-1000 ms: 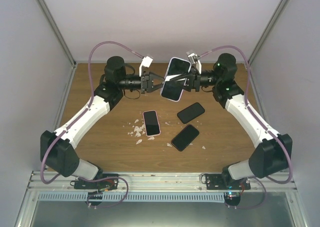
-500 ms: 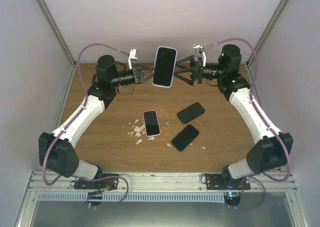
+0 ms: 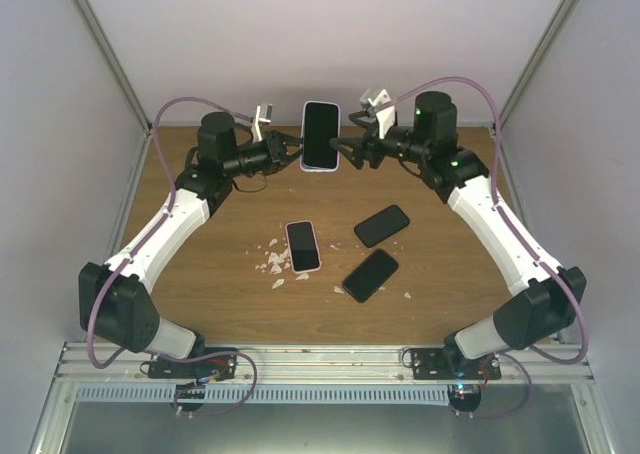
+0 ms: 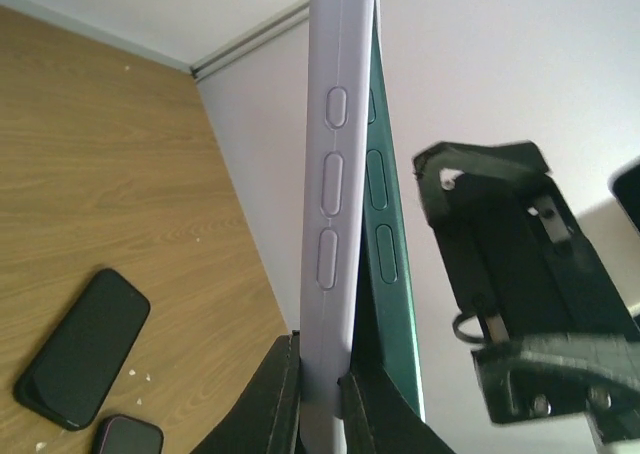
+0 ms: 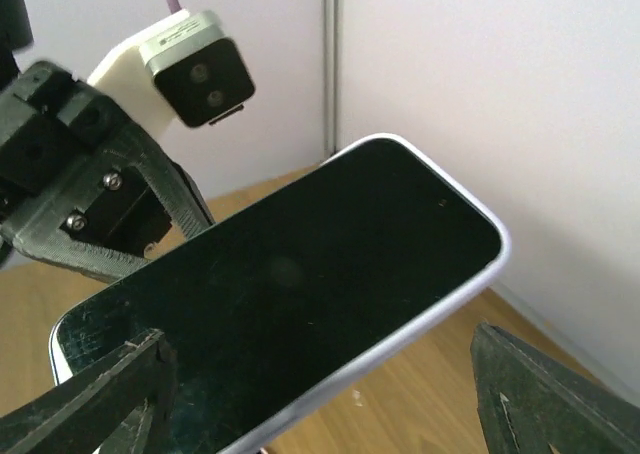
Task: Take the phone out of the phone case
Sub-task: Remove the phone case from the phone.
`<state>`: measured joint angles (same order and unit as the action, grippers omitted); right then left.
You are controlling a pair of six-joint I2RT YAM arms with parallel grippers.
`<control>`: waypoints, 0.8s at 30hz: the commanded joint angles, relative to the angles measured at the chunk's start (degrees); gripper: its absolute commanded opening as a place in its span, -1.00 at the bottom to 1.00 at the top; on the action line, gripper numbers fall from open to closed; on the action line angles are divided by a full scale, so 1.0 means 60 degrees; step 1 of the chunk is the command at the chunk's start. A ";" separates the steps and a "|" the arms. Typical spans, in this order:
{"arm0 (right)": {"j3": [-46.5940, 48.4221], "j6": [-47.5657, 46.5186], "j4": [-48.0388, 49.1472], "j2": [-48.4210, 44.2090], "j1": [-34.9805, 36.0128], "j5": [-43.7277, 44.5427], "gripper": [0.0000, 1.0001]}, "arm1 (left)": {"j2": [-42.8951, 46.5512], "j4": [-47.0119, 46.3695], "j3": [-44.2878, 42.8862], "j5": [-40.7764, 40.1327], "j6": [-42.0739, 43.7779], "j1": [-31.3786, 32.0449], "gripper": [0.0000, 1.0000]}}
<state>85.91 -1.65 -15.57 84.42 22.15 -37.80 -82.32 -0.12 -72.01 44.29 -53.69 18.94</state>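
Phone [image 3: 320,136] in lilac phone case [image 4: 325,174]: held clear of the table [image 3: 200,274], toward 12 o'clock in the top view, between the two wrists. Oriented with long axis on the 12-to-6 line of that view, screen presented to the right wrist camera. Gripped from 9 o'clock by left gripper [image 3: 293,154], jaws closed on the thin edge of the case, as shown in the left wrist view. Observed there with dark green side standing slightly proud of the case wall next to the grip; judged partly unseated along that side, extent not determinable. Flanked at 3 o'clock by right gripper [image 3: 347,145], spread wide with one finger [image 5: 100,394] in front of the screen and the other off to its right, holding nothing, no contact visible. Judged the free tool for extraction: closing across the short axis required, then a pull toward 3 o'clock against the left-hand hold. Noted as a risk: slippage of the case from so narrow a pinch.
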 commanded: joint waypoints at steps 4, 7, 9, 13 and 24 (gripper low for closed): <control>0.0078 -0.2833 -0.0774 -0.0178 0.1355 0.2994 0.56 | -0.0348 -0.0392 -0.0065 -0.0323 -0.0866 -0.0188 -1.00; -0.0028 -0.3132 -0.0745 -0.0200 0.1766 0.3509 0.51 | -0.0474 -0.0414 0.0006 -0.0394 -0.1001 -0.0229 -1.00; -0.0040 -0.3332 -0.0717 -0.0170 0.2090 0.3838 0.47 | -0.0536 -0.0492 0.0113 -0.0411 -0.1186 -0.0269 -1.00; -0.0204 -0.3801 -0.0546 -0.0079 0.2701 0.4567 0.45 | -0.0605 -0.0608 0.0279 -0.0474 -0.1457 -0.0368 -1.00; -0.0615 -0.4709 0.0029 0.0286 0.3481 0.5637 0.38 | -0.0619 -0.0635 0.0546 -0.0609 -0.1664 -0.0407 -1.00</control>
<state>83.53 -26.63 -18.59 84.55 41.69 -8.38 -86.32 2.00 -68.71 40.60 -62.65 16.82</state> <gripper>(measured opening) 0.692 0.074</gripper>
